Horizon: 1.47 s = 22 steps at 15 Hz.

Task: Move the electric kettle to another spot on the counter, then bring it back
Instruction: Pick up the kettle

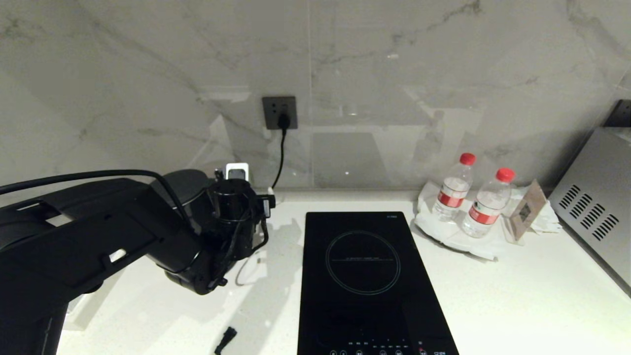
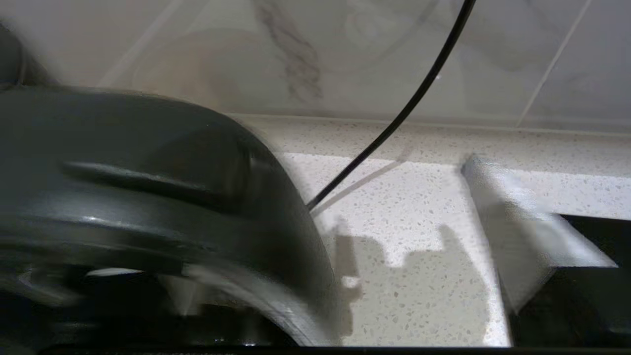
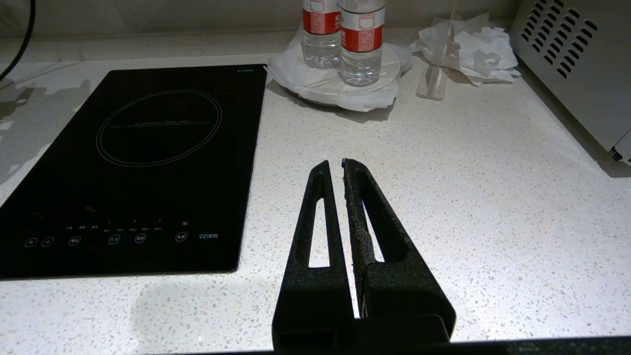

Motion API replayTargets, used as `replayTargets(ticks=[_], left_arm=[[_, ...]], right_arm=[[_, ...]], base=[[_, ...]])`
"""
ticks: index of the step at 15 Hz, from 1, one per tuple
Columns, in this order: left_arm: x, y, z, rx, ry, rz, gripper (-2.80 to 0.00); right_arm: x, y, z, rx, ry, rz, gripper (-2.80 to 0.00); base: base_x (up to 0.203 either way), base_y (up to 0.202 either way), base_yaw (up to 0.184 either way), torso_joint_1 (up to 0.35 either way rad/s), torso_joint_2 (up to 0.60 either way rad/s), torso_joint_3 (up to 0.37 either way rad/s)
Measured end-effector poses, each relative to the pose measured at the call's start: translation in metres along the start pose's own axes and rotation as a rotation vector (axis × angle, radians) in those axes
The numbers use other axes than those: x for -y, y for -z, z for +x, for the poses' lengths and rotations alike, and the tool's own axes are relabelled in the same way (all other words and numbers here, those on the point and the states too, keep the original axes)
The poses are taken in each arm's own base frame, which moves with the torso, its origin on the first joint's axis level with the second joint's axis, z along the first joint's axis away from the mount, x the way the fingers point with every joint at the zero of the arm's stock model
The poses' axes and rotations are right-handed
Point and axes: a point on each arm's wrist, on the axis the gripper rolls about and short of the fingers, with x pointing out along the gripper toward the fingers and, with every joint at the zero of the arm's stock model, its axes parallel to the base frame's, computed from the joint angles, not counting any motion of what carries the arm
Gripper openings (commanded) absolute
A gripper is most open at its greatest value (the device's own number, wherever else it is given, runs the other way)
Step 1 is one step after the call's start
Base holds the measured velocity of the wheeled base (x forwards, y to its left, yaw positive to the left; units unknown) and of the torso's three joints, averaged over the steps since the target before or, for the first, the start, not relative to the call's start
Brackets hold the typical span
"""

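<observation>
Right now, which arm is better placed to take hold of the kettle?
Probably the left. The left gripper is already beside the kettle at the counter's back left. The right gripper sits shut, right of the cooktop.

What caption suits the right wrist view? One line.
Right gripper, jaws shut, hovers above the white counter beside the black cooktop.

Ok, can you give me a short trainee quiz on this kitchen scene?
1. True or false: the right hand is shut, over the counter.
2. How many red-capped water bottles stand to the right of the cooktop? A) one B) two C) three
3. Fill in: the black cord at the back is plugged into the wall ___.

Key: 1 true; 2 B; 3 socket.
</observation>
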Motion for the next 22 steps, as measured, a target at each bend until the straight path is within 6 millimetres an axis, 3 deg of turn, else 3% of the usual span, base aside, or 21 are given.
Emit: replayTargets(ticks=[14,22], left_arm=[[0.003,-0.008,-0.013,0.006,0.024,0.003,-2.8],[-0.001,-0.051,-0.028,0.052,0.042,0.024,-2.8]], right_arm=[[0.0,0.0,0.0,0.0,0.0,0.0,-2.8],[0.0,0.0,0.0,0.0,0.0,-0.001,-2.8]], base=[[0.0,0.0,0.0,0.0,0.0,0.0],[0.0,0.0,0.0,0.0,0.0,0.0]])
